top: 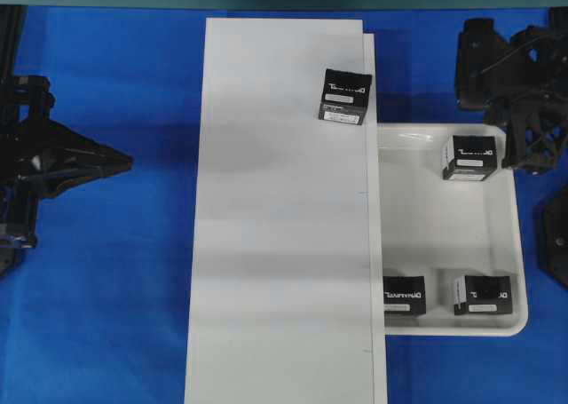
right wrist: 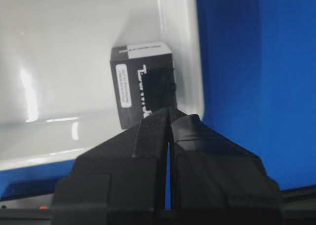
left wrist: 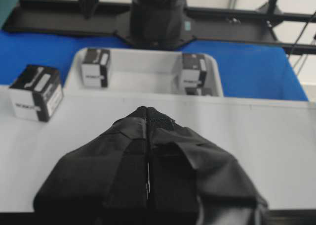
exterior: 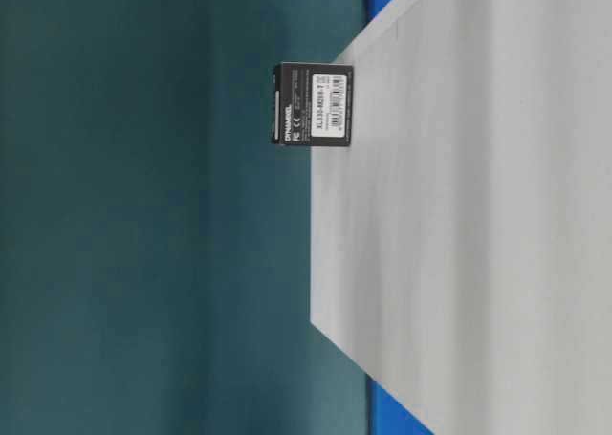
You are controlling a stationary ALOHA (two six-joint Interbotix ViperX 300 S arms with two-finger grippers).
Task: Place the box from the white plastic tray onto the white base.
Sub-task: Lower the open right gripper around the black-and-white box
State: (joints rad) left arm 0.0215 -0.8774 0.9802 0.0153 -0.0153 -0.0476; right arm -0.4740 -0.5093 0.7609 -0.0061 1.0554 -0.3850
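Already one black box (top: pixel 344 96) stands on the white base (top: pixel 275 244), near its far right edge and free of both arms. The table-level view shows the label strip on that box's face. Three more look-alike boxes sit in the white plastic tray (top: pixel 444 244), which lies against the base's right side: one at the far corner (top: pixel 470 157) and two along the near rim (top: pixel 404 295) (top: pixel 484 295). The right wrist view shows the right gripper (right wrist: pixel 169 117) with its jaws pressed together, empty, hovering just beside the far-corner box by the tray's rim; overhead, this arm looks like a dark mass at the tray's corner. The left gripper (left wrist: pixel 147 111) is likewise closed on nothing, over the blue table to the base's left.
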